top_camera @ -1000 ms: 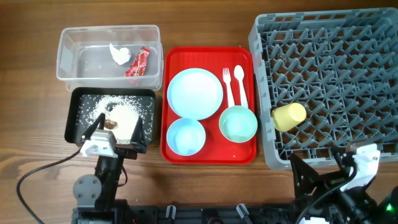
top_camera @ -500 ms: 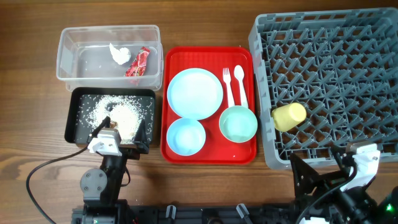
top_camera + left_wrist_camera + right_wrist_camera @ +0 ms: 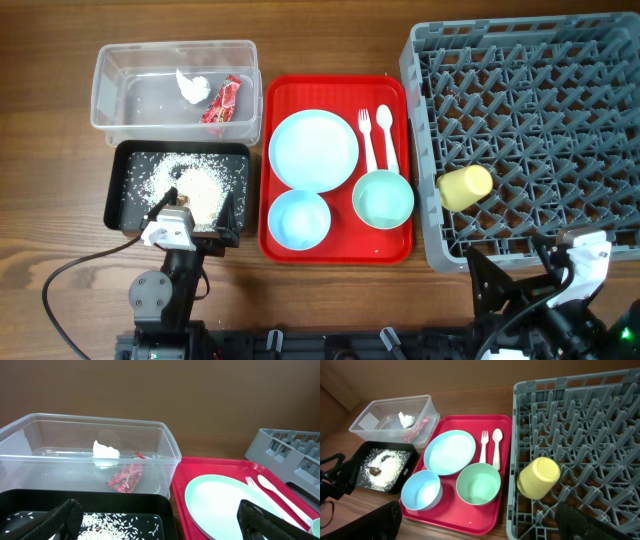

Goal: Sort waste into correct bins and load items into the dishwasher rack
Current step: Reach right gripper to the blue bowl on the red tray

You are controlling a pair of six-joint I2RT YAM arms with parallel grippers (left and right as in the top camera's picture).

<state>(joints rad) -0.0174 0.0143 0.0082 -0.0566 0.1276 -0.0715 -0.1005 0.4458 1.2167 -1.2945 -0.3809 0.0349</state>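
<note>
The red wrapper (image 3: 222,100) and the white tissue (image 3: 191,86) lie in the clear tub (image 3: 110,92). Rice scraps with brown bits (image 3: 195,185) lie in the black tray (image 3: 118,200). The yellow cup (image 3: 465,187) lies on its side in the grey rack (image 3: 540,130). The light blue plate (image 3: 313,150), small blue bowl (image 3: 298,219), mint-green bowl (image 3: 382,199), white fork (image 3: 367,135) and spoon (image 3: 385,130) sit on the red serving tray. My left gripper (image 3: 196,218) is open and empty over the black tray's near edge. My right gripper (image 3: 480,520) is open and empty at the rack's near corner.
The red serving tray (image 3: 400,245) lies between the bins and the rack. A black cable (image 3: 60,280) runs over the wooden table at the front left. The left wrist view shows the tub (image 3: 170,455), the wrapper (image 3: 125,479) and the plate (image 3: 225,502).
My left gripper moved slightly right and toward the near edge of the black tray between one second ago and half a second ago. Nothing has moved since.
</note>
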